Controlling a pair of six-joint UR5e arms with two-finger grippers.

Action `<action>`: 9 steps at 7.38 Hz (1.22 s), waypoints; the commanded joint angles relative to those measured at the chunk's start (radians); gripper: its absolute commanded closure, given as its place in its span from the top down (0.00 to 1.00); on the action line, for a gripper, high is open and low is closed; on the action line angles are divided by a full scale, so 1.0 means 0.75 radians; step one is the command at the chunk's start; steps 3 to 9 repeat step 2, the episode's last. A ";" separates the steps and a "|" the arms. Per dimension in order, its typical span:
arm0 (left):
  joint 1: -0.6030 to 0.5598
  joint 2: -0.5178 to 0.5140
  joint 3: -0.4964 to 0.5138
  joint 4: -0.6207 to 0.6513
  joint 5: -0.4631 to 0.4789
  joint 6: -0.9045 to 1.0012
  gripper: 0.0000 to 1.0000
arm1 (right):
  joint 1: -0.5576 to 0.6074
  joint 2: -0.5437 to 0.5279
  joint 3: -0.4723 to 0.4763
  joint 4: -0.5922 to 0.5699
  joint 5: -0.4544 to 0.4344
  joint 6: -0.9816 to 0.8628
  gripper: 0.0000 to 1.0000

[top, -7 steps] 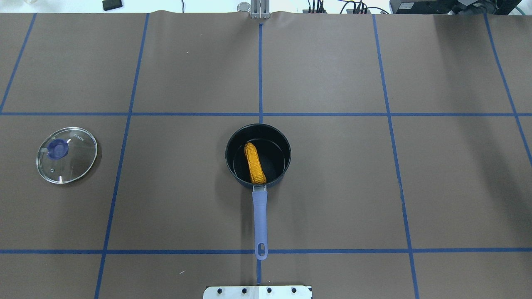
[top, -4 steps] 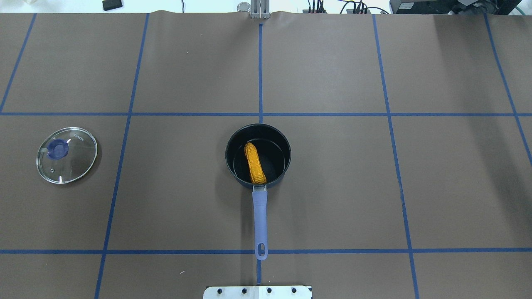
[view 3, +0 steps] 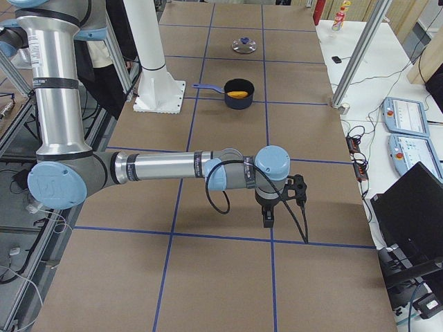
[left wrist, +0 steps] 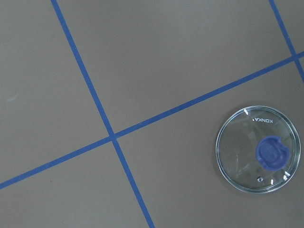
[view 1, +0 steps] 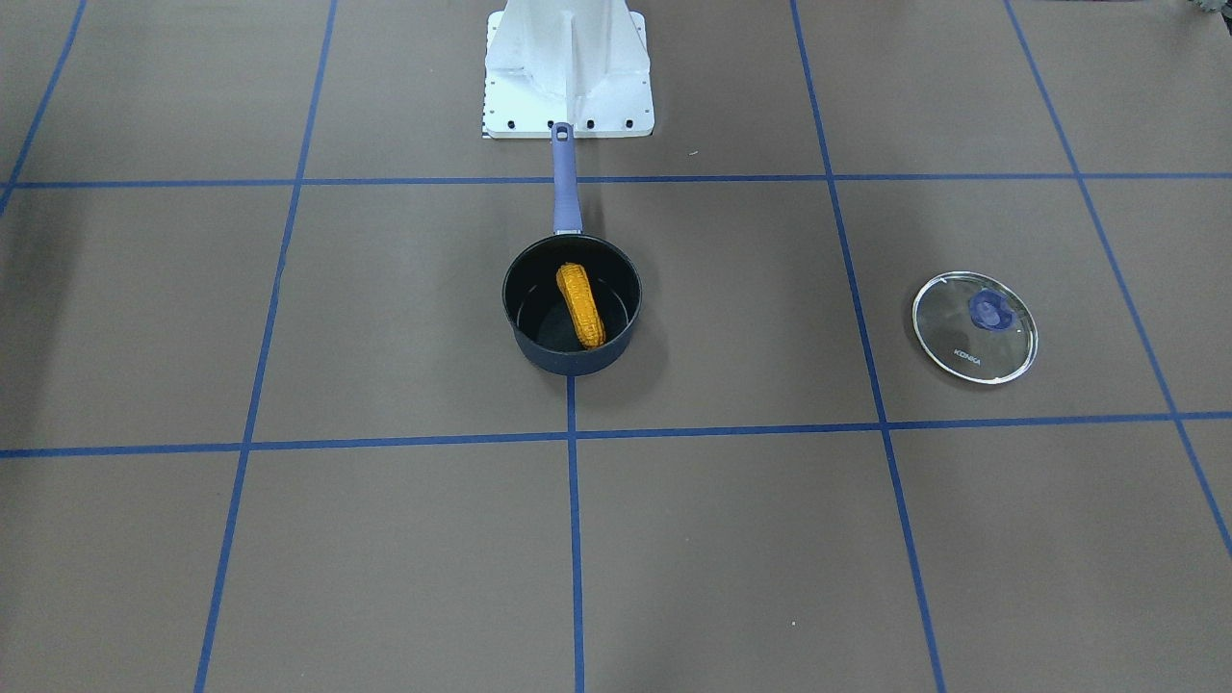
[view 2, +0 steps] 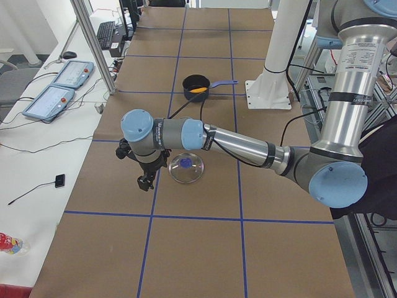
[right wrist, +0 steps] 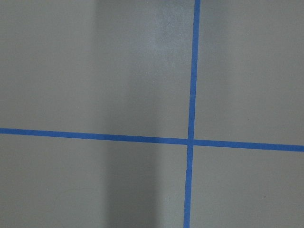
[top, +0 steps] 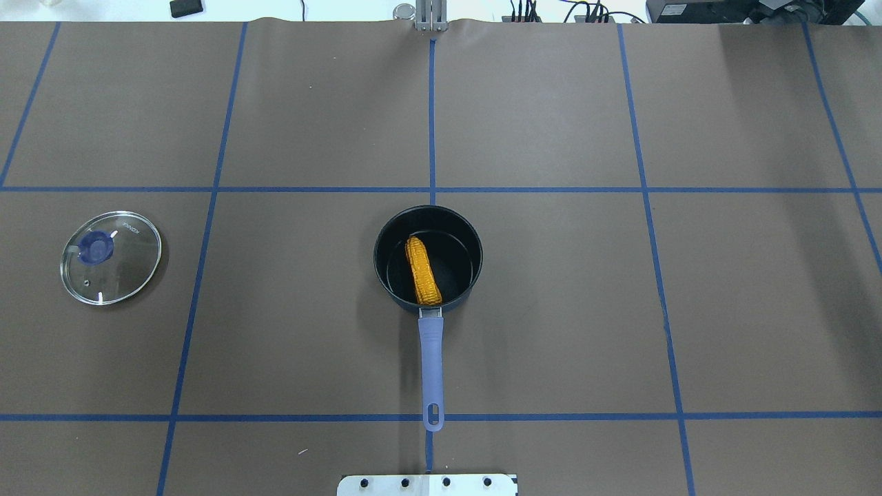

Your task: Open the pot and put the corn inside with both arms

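No shift: corn (top: 422,271) inside open pot (top: 459,253)

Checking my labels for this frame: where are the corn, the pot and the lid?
corn (top: 422,271): overhead view, middle of the cob.
pot (top: 456,265): overhead view, bare black floor right of the cob.
lid (view 1: 974,334): front-facing view, clear glass just below the knob.

The corn (top: 422,271) lies inside the open pot (top: 428,220); the lid (top: 111,257) rests well apart.
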State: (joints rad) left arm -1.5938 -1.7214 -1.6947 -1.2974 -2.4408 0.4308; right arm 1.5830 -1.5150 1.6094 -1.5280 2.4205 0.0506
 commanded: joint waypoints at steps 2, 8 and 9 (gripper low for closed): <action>0.000 -0.002 0.000 0.000 -0.002 0.000 0.98 | 0.000 -0.007 0.002 0.000 0.000 0.006 1.00; 0.000 -0.002 0.000 0.000 -0.002 0.000 0.98 | 0.000 -0.007 0.002 0.000 0.000 0.006 1.00; 0.000 -0.002 0.000 0.000 -0.002 0.000 0.98 | 0.000 -0.007 0.002 0.000 0.000 0.006 1.00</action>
